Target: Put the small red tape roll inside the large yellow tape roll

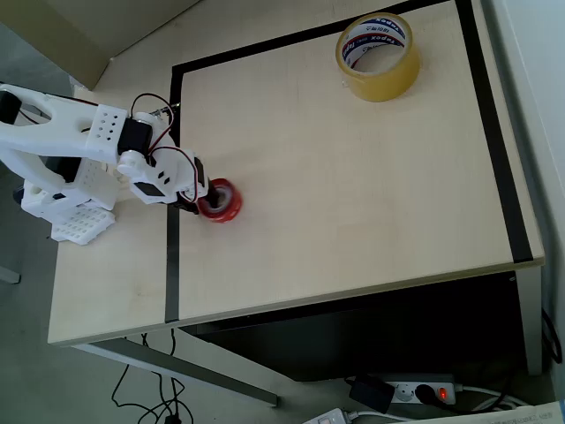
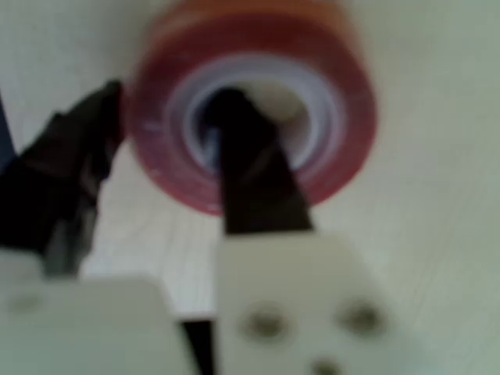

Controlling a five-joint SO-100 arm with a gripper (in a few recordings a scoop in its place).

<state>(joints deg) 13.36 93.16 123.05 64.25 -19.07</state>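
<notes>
Two tape rolls lie on the worktop (image 1: 353, 194): one red roll (image 1: 221, 200) and one yellow roll (image 1: 378, 56), both flat with the hole facing up. One arm (image 1: 79, 132) reaches in from the left of the overhead view, and its pincer (image 1: 201, 196) is at the red roll.

In the wrist view the red roll (image 2: 254, 109) is blurred, and its top edge runs out of the picture. One dark finger (image 2: 254, 164) goes down into the white core, while the other sits outside the roll's left wall, so the pincer (image 2: 168, 148) straddles that wall. The jaws stand apart around it; whether they actually press the tape seems likely but cannot be told from so soft a picture.

The red roll sits just right of the black tape line near the worktop's left side. The yellow roll is well apart from it, near the far right corner, just inside the black border. Between the two rolls the pale wood is bare.
</notes>
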